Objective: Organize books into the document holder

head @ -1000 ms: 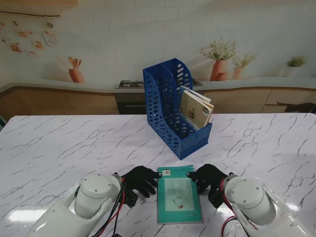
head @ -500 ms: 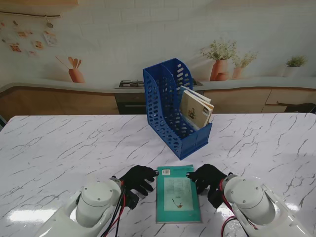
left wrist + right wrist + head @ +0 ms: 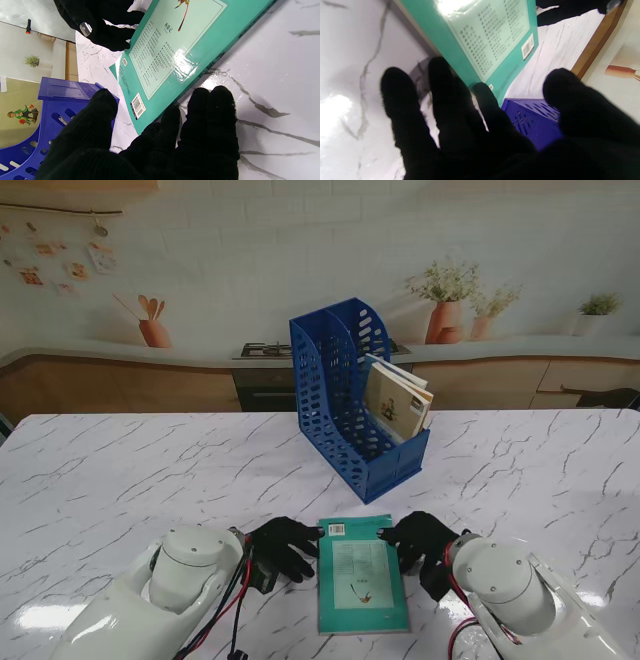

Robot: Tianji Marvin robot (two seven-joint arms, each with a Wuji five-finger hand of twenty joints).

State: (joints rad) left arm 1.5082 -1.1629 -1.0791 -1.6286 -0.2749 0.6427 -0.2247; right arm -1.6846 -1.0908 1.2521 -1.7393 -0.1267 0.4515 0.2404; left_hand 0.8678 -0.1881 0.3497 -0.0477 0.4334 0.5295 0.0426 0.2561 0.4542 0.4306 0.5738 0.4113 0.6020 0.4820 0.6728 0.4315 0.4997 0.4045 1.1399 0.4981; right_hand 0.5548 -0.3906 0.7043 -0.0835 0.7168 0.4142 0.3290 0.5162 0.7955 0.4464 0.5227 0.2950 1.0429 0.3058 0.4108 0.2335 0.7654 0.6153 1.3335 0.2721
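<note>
A teal book (image 3: 363, 572) lies flat on the marble table near me, back cover up; it also shows as the teal book (image 3: 172, 52) and the teal book (image 3: 485, 42). My left hand (image 3: 283, 546), in a black glove, rests open beside the book's left edge, fingertips (image 3: 172, 117) touching its far corner. On the other side my right hand (image 3: 421, 542) sits open against the right edge, fingers (image 3: 440, 75) at the book's side. Farther off stands the blue document holder (image 3: 352, 395), with a few books upright in its right slot.
The bare marble table (image 3: 130, 480) spreads wide on both sides. Behind its far edge are a counter with a stove (image 3: 265, 351) and potted plants (image 3: 446, 302).
The left hand has shifted slightly, first a little to the left, then back toward the book. The book has barely turned. The right hand stays put.
</note>
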